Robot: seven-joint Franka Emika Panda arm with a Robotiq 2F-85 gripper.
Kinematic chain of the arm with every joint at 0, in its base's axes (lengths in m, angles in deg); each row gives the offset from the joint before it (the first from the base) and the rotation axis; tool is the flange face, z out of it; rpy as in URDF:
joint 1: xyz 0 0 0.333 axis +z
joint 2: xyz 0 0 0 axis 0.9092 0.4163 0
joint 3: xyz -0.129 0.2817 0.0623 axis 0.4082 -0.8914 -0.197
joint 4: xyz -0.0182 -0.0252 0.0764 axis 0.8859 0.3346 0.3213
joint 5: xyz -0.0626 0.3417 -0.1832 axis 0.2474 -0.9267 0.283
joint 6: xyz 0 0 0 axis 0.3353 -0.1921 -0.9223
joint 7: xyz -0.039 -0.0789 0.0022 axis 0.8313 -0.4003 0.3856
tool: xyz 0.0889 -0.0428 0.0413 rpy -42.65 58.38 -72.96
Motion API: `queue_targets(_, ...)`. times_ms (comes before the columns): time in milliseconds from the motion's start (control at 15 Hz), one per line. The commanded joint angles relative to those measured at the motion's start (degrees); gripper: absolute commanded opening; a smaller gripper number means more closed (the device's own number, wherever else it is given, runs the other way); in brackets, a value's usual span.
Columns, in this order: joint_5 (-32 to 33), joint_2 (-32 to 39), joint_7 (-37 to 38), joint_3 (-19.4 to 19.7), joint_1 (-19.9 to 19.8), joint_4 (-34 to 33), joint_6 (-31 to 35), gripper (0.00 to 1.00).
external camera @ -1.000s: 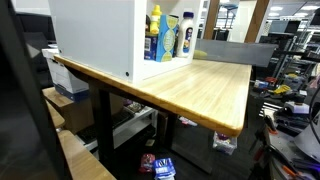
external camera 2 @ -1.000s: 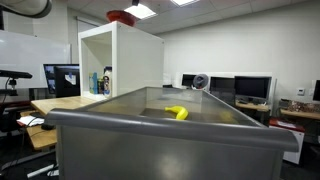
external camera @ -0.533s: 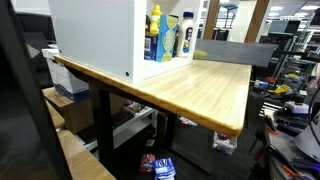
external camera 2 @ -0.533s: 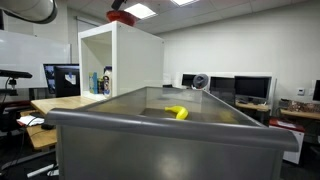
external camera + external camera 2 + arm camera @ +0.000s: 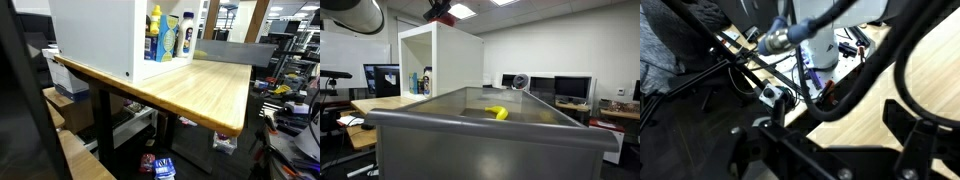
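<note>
My gripper (image 5: 440, 10) hangs at about the height of the top of a white open-fronted cabinet (image 5: 440, 60), touching nothing. In the wrist view the gripper (image 5: 830, 150) stands open with the wooden table top (image 5: 935, 70) and dark cables showing between its black fingers (image 5: 918, 135). The cabinet (image 5: 95, 35) stands on the wooden table (image 5: 195, 85) and holds blue and yellow bottles (image 5: 170, 35) on its shelf. A small yellow object (image 5: 497, 113) lies inside a big grey bin (image 5: 470, 135) in the foreground. The gripper is out of sight in the exterior view from the table's corner.
Computer monitors (image 5: 570, 88) line a desk at the back, and another screen (image 5: 382, 78) stands beside the cabinet. Boxes (image 5: 70, 82) and clutter sit under and around the table. Thick black cables (image 5: 855, 85) cross the wrist view over the table edge.
The gripper has come down a little, and more of the arm has swung into the upper left corner of the exterior view with the bin.
</note>
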Motion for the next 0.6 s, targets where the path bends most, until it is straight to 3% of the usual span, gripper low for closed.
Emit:
queue_targets(0, 7.8, -2.2, -7.0, 1.3, 3.2, 8.2, 0.0, 1.0)
queue_targets(133, 10.1, -2.1, -8.5, 1.3, 3.3, 9.0, 0.1, 1.0)
queue_targets(533, 6.9, -4.0, -7.9, 3.3, -0.7, 13.3, 0.1, 1.0)
